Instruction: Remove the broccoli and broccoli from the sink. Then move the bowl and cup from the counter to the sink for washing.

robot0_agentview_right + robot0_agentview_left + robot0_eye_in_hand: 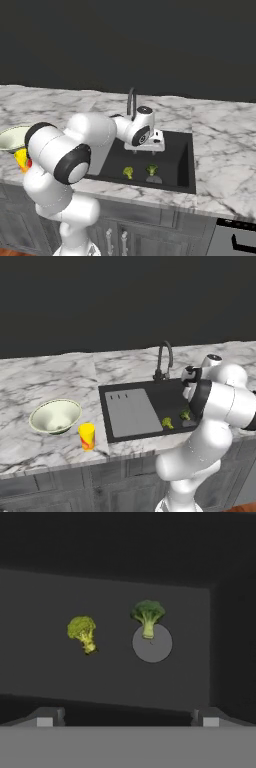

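Left base view: the jaws hang above the black sink, the yellowish-green broccoli floret and darker green broccoli floret lying below them on the basin floor. The cream-green bowl and yellow cup stand on the marble desk, well to their left.

Right base view: the jaws, spread wide and empty, hover over both florets.

Hand view: fingertips stand far apart; the darker floret touches the round grey drain, the yellowish one lies apart.
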